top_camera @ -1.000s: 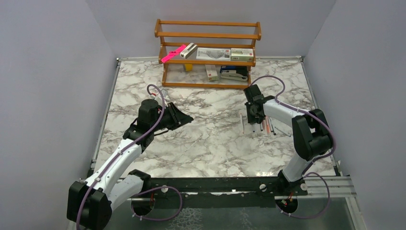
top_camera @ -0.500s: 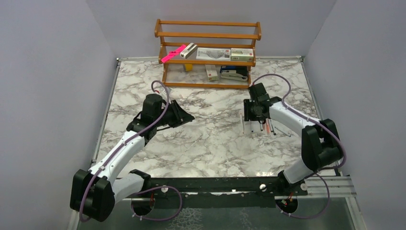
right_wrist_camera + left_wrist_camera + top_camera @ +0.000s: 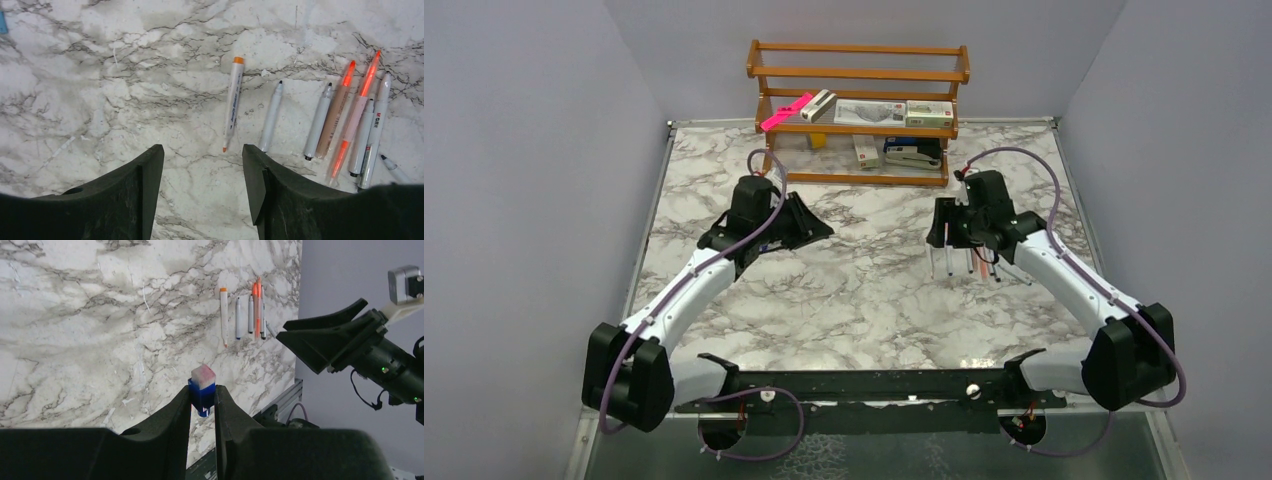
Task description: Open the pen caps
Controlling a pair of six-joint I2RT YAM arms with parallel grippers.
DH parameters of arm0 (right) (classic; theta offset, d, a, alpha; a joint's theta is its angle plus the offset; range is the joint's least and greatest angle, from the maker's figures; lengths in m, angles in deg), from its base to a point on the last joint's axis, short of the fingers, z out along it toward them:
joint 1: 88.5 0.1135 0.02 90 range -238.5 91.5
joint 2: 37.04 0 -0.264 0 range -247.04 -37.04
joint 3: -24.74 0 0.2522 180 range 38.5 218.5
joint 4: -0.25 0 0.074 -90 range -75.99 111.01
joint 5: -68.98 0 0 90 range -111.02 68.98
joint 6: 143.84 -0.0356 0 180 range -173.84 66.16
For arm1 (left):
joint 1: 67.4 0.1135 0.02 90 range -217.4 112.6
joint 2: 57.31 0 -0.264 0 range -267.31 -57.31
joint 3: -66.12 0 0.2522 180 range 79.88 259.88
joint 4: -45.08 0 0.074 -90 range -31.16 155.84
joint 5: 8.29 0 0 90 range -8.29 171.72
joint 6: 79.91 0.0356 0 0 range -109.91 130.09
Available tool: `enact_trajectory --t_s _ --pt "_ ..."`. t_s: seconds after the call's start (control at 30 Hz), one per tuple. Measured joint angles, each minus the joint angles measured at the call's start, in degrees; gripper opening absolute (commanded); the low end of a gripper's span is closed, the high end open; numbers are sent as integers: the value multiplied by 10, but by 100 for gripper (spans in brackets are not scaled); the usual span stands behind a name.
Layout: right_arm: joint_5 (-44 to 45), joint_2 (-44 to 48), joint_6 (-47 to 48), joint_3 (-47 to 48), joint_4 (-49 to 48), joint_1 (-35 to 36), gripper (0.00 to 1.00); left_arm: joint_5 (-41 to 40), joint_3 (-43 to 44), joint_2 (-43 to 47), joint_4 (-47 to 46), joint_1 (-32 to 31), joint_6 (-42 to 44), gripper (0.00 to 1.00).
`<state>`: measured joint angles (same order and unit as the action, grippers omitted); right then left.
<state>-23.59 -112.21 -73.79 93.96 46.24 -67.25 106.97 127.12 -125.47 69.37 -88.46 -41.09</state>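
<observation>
My left gripper [image 3: 202, 396] is shut on a small blue-sleeved eraser with a whitish top and holds it above the marble table; in the top view it [image 3: 816, 229] hangs left of centre. Several white-barrelled pens [image 3: 320, 122] lie side by side on the table. The leftmost one [image 3: 233, 101] has an orange end, and its orange tip is bare. My right gripper [image 3: 202, 152] is open and empty, above the table just short of the pens. In the top view it [image 3: 951, 232] hovers over the pen row [image 3: 972, 264]. The pens also show in the left wrist view [image 3: 245, 315].
A wooden shelf [image 3: 858, 125] stands at the back with a pink bar [image 3: 786, 112], boxes and a black stapler [image 3: 914, 155]. Grey walls close in the left, right and back. The table's right edge [image 3: 1074, 200] runs beyond the pens.
The right arm has swung right and stretched out, and its gripper has shifted slightly back over the pens. The left gripper, still holding the eraser, has moved a little farther back.
</observation>
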Motion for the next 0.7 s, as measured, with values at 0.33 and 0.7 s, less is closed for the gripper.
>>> enact_trajectory --t_s 0.33,0.7 --pt "-43 31 1 -18 3 0 61 -54 113 -113 18 0 52 7" --pt "-68 45 3 -30 2 0 61 -135 151 -208 52 35 120 7"
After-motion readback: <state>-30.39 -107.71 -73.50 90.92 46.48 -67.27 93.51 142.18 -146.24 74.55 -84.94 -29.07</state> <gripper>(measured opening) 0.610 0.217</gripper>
